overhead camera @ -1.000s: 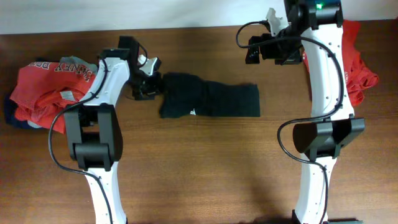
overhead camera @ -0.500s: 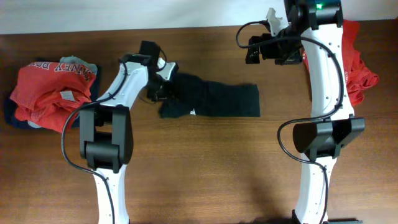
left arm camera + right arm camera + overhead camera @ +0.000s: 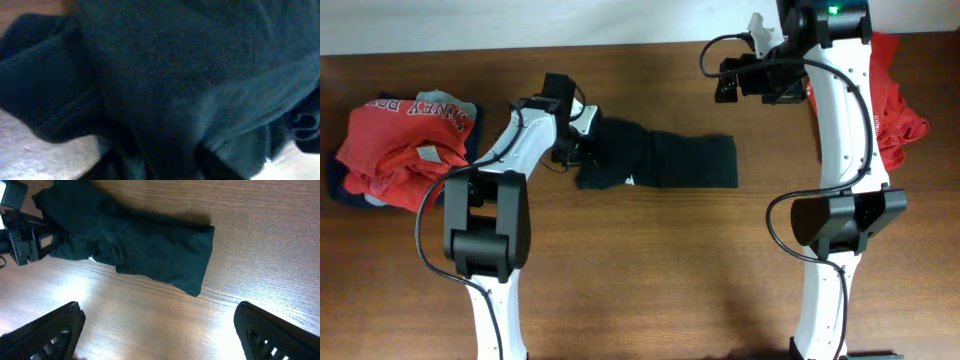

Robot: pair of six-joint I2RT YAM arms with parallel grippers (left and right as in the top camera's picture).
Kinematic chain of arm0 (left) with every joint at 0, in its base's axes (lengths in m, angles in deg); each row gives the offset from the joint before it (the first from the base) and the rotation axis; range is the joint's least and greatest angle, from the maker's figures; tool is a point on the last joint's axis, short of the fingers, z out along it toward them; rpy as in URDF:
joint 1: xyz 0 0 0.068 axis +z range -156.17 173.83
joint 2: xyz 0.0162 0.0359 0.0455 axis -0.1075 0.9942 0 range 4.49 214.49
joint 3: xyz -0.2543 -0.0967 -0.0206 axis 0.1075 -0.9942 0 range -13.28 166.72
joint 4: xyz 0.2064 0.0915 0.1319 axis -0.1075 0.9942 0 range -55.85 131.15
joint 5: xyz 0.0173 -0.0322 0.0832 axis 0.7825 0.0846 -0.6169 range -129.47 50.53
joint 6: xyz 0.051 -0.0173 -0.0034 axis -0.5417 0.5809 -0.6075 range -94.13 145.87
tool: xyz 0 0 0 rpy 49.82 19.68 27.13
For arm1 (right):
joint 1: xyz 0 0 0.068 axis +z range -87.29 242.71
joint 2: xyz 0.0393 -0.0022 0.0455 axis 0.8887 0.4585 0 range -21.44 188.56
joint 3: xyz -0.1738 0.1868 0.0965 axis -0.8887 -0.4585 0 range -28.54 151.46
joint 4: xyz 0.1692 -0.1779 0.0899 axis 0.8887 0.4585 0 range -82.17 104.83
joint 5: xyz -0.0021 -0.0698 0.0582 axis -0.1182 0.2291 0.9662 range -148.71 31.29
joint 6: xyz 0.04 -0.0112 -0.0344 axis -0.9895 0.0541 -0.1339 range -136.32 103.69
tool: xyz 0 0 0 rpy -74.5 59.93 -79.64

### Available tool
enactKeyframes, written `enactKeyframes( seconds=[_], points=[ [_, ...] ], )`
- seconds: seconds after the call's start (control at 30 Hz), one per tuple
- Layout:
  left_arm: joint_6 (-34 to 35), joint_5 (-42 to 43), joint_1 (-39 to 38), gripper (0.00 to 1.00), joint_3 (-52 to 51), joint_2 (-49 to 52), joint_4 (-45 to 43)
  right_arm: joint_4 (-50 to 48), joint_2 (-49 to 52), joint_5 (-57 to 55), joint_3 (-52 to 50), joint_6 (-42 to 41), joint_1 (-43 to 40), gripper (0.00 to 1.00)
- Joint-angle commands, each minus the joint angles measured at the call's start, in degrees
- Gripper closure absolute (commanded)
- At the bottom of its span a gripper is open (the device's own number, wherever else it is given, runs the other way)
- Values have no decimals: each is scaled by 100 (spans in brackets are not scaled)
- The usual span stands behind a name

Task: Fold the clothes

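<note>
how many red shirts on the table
2: a red cotton shirt with white lettering atop the left pile, a second red shirt by the right arm; others possibly hidden.

T-shirt (image 3: 665, 160) — plain black | left shirt (image 3: 380, 150): red, white lettering | table (image 3: 650, 270) — brown woodgrain

the black t-shirt (image 3: 660, 160) is soft matt cloth; the table (image 3: 650, 270) is smooth wood with a faint sheen; the arm shells (image 3: 842, 110) are glossy white plastic
</note>
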Motion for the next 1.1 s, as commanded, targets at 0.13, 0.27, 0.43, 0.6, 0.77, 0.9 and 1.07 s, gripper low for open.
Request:
enactKeyframes(
  seconds=[0.13, 0.27, 0.43, 0.6, 0.77, 0.9, 1.07],
  points=[
    [-37, -212, 15, 100, -214, 146, 0, 33, -46, 35, 59, 74, 9, 1],
    [-31, -216, 175, 100, -208, 48, 216, 33, -46, 35, 59, 74, 9, 1],
    [-33, -214, 673, 99, -188, -330, 509, 33, -46, 35, 59, 74, 9, 1],
    [-33, -140, 1207, 99, -188, -833, 595, 33, -46, 35, 59, 76, 9, 1],
    [-33, -129, 1357, 100, -186, -1196, 605, 33, -44, 37, 57, 74, 20, 1],
    [-33, -131, 1283, 100, -186, -1432, 599, 33, -44, 39, -96, 72, 144, 5],
    [83, -236, 1154, 100, -153, -1626, 597, -269, -44, 46, -815, 39, 490, 78]
  ],
)
